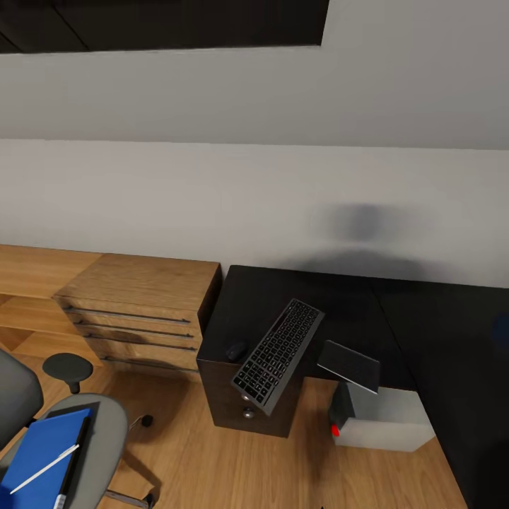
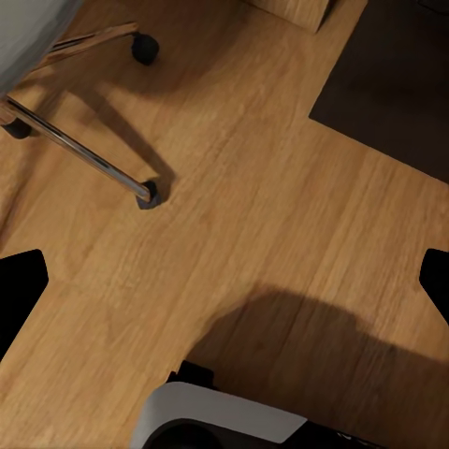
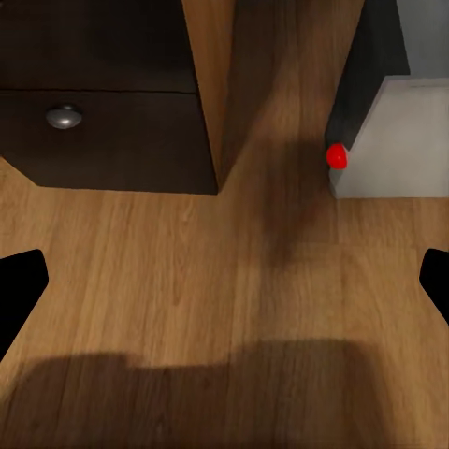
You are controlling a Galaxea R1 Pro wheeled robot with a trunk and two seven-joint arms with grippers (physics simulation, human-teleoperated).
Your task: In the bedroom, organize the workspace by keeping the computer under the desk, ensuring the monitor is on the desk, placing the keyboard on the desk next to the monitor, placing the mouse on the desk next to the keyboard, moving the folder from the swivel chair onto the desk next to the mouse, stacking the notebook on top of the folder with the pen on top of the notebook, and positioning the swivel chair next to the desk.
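The black desk carries the keyboard, which lies slanted and overhangs the front edge, with the mouse at its left. A dark grey dotted rectangle sits at the desk edge above the computer; I cannot tell if it is the notebook. At lower left the swivel chair holds the blue folder with the pen on it. My left gripper hangs open over the floor near the chair's chrome leg. My right gripper is open facing the computer. The monitor is out of view.
A light wooden drawer chest stands against the wall left of the desk. The desk's black drawer unit with a round knob stands beside the computer. Wooden floor lies between the chair and the desk.
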